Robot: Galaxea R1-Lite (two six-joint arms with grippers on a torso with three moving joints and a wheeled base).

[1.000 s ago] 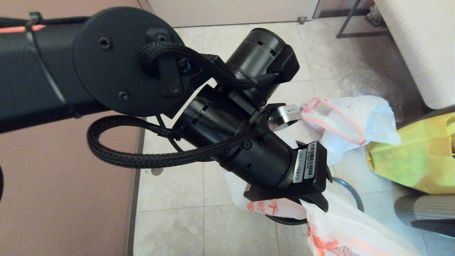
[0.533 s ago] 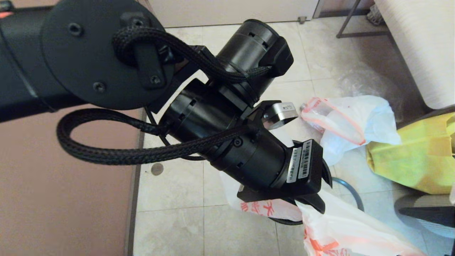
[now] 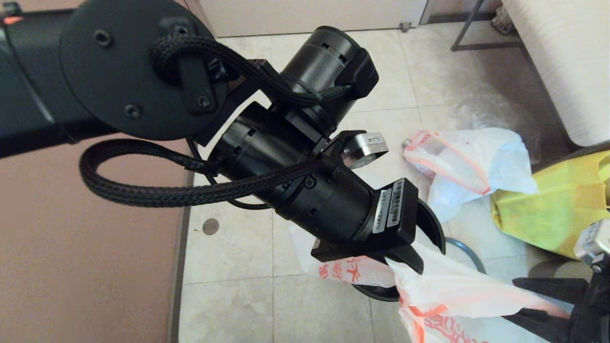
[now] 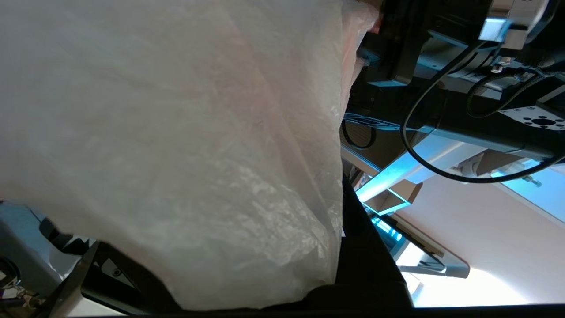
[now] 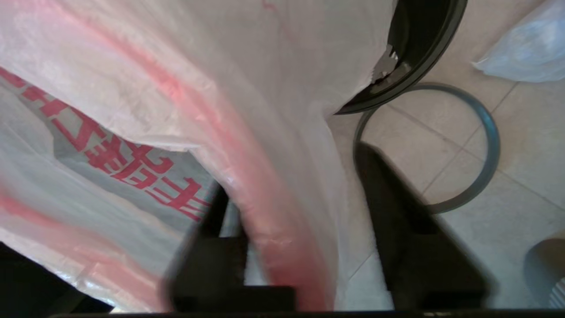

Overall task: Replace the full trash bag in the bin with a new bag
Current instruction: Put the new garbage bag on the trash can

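My left gripper hangs over the floor, shut on the new bag, a thin white film with red characters and a pink-orange hem. In the left wrist view the film fills most of the picture beside one dark finger. My right gripper sits at the lower right, open, with the bag's hem running between its fingers. The black bin is mostly hidden behind my left wrist. Its grey hoop lies on the tiles beside it. The full trash bag lies on the floor beyond.
A yellow fabric bag sits at the right, against a pale upholstered seat. Crinkled clear plastic lies behind the full bag. A pink wall bounds the left. My left arm blocks much of the head view.
My left arm has shifted only slightly left, still holding the new bag. My right gripper has come into view at the lower right and reached the bag's hem.
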